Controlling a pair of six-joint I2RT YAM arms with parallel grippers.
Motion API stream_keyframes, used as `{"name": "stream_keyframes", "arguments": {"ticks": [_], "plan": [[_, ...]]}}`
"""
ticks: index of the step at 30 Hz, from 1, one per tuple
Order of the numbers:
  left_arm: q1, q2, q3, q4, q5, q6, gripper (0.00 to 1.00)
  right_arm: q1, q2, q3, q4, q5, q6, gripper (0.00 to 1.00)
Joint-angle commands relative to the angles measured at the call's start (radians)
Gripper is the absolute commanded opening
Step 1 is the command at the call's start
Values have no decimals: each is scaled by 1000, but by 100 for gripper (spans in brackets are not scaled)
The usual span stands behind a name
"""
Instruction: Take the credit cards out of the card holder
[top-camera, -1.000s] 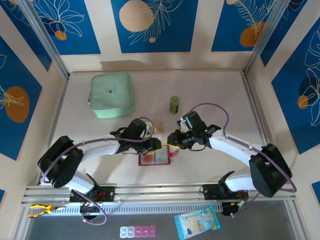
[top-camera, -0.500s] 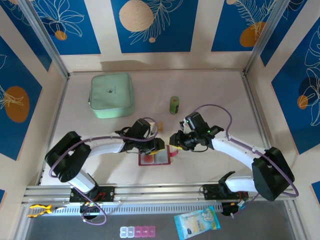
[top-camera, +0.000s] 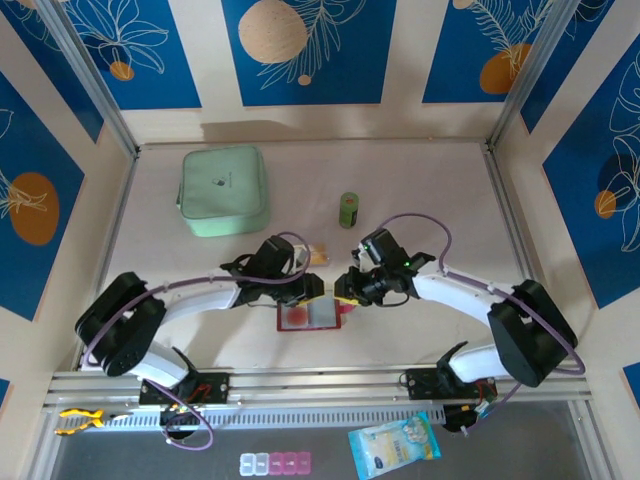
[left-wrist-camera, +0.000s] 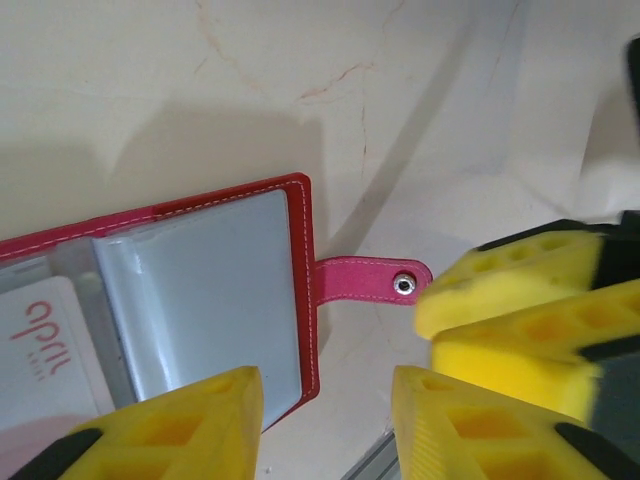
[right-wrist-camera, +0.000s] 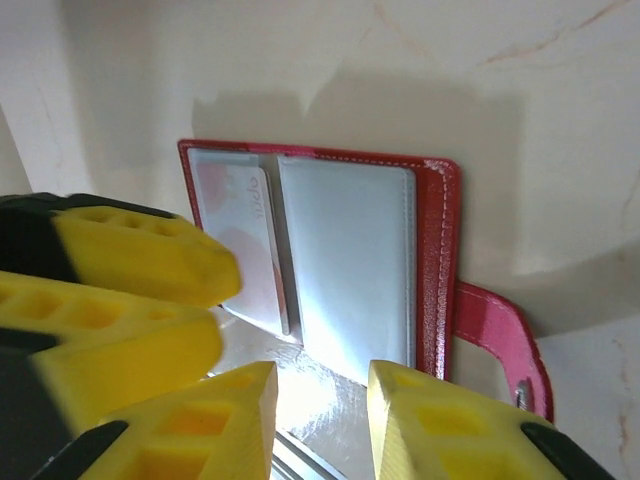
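Left gripper (left-wrist-camera: 325, 425), jaws partly open and empty, hovers over the tab-side edge of the card holder (left-wrist-camera: 200, 290). My right gripper (right-wrist-camera: 320, 410), equally parted and empty, faces it. Beneath both, the holder lies spread flat, presenting the whitish credit card (right-wrist-camera: 240, 230) for extraction.

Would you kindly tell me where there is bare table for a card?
Free: between the green bottle and the right wall; between bottle and mint-green case. Crowded: the centre, where left gripper and right gripper meet at the card holder, orange-tan card just beyond.
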Motion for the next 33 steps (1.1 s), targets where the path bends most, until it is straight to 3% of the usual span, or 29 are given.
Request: {"name": "stream_keyframes", "arguments": {"ticks": [1, 17, 33], "plan": [[29, -52, -42, -31, -28, 9, 35, 33, 49, 45, 26, -29, 16, 29], [142, -210, -183, -125, -40, 42, 16, 138, 243, 161, 75, -45, 31, 19], [161, -178, -219, -107, 1, 66, 6, 142, 360, 142, 56, -8, 1, 16]]}}
